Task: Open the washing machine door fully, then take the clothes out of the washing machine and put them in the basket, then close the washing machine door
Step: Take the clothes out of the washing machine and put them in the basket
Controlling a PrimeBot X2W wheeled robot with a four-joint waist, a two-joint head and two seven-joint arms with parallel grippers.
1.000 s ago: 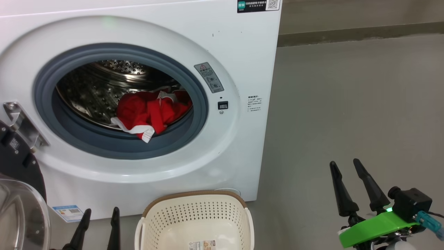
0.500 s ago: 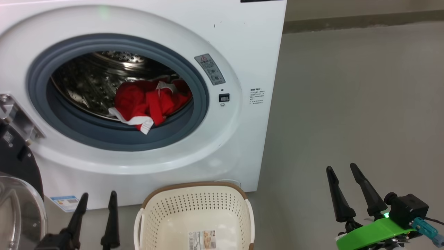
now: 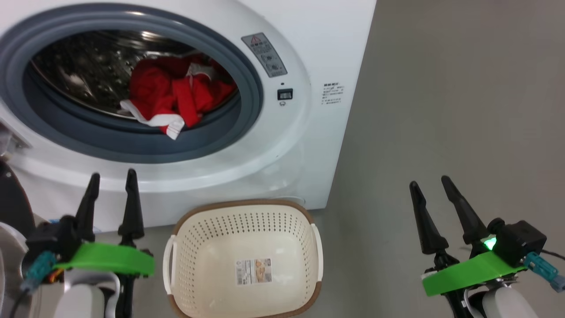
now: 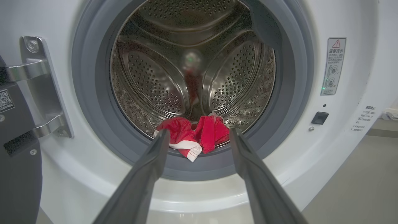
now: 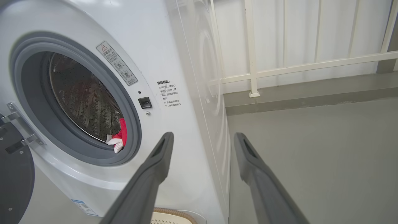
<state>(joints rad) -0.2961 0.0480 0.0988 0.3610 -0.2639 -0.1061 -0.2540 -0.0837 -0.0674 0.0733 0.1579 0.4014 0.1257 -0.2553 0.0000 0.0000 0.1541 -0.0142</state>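
Note:
The white washing machine [image 3: 322,53] stands with its door [image 3: 11,207] swung open to the left, a dark edge at the frame's left. Red clothes [image 3: 172,95] with white trim lie at the drum's front lip, one band hanging over the grey ring. The clothes [image 4: 192,137] also show straight ahead in the left wrist view. The cream basket [image 3: 245,212] sits on the floor below the opening, holding nothing. My left gripper [image 3: 111,177] is open, low in front of the machine, left of the basket. My right gripper [image 3: 429,183] is open over the floor, right of the machine.
Bare grey floor [image 3: 463,110] stretches to the right of the machine. A metal door hinge [image 4: 37,90] sits on the machine's left side. White railing and a low ledge [image 5: 295,65] run behind the machine on the right.
The head camera has tilted down and closer, so the machine and basket sit differently in view. My left gripper has risen higher into view, its fingers now before the machine's lower front.

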